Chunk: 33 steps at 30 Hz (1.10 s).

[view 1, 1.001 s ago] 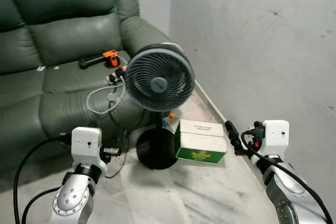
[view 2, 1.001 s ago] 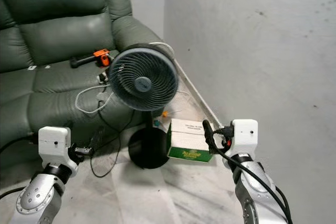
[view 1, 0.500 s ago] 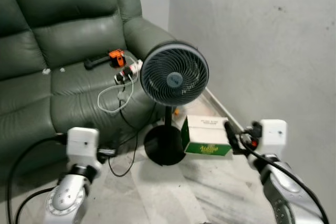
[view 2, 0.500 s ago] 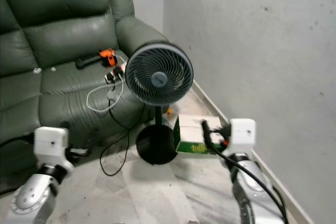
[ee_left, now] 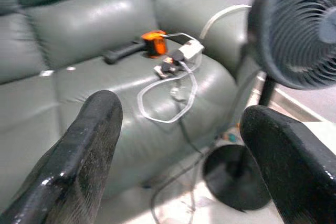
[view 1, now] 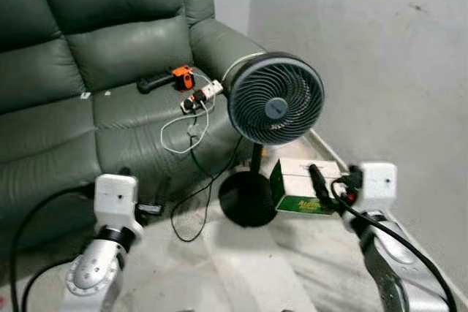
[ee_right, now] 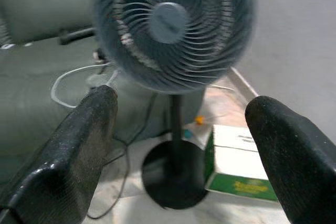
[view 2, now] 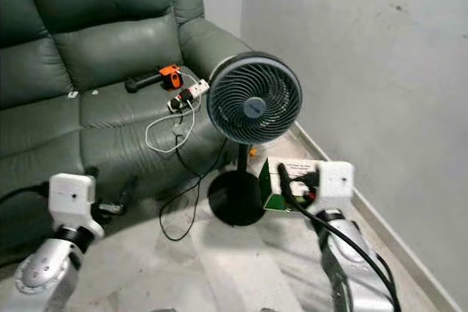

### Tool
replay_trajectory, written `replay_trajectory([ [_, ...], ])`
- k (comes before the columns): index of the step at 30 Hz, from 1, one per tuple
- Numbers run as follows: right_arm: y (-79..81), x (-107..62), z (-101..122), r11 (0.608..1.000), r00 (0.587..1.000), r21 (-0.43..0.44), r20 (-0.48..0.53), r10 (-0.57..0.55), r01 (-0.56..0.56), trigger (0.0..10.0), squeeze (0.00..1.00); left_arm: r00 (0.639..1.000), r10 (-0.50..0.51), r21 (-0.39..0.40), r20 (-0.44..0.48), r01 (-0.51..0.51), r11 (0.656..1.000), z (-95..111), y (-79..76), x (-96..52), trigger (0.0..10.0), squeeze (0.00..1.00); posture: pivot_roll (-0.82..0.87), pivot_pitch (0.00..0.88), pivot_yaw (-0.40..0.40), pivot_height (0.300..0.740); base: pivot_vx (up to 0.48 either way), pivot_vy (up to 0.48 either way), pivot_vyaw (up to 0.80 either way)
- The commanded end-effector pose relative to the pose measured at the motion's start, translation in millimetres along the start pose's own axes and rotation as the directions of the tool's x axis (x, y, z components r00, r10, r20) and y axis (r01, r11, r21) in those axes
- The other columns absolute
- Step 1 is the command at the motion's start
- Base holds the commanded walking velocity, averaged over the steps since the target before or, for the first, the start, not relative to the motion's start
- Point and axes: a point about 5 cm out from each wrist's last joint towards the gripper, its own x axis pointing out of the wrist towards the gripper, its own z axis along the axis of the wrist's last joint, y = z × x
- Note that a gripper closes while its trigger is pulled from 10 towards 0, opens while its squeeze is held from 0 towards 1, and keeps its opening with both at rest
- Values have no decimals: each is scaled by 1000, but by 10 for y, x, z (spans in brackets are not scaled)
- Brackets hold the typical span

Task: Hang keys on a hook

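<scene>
Left eye view: I see a green sofa, and a black fan stands on the floor beside it.
Left tool: spread wide, holds nothing, points at the sofa.
Right tool: spread wide, holds nothing, points at the fan.
Box: green and white, just beside the fan's base.
Keys: I cannot tell where they are.

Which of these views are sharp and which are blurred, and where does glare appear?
Left eye view: fairly sharp, the pedestal fan crisp, soft sheen on the green leather sofa. Left wrist view: fan edge smeared, bright highlights on the sofa cushions, the open left tool close and soft. Right wrist view: fan grille motion-blurred, the green and white box soft, the open right tool out of focus.
</scene>
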Motion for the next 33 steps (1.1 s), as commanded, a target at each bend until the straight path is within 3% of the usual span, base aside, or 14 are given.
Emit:
replay_trajectory([
  [1,-59,-11,-9,1000,1000,-8,-8,-22,22,10000,0,1000,-9,-18,-12,9,1000,-32,-34,6,10000,0,-2,104,12,740,0,0,0],
  [4,-43,5,-1,1000,1000,-4,-5,-17,17,10000,0,999,-45,-78,-11,44,996,-23,-65,28,10000,0,-6,105,15,740,0,0,0],
  [8,-37,0,-5,1000,1000,-17,-12,1,-1,10000,0,997,-83,-89,3,83,993,12,-120,56,10000,0,-11,112,16,740,0,0,0],
  [33,-68,22,109,999,1000,-38,24,-12,13,10000,0,995,-94,-131,-21,90,987,-12,-174,118,10000,0,-31,126,14,740,0,0,-800],
])
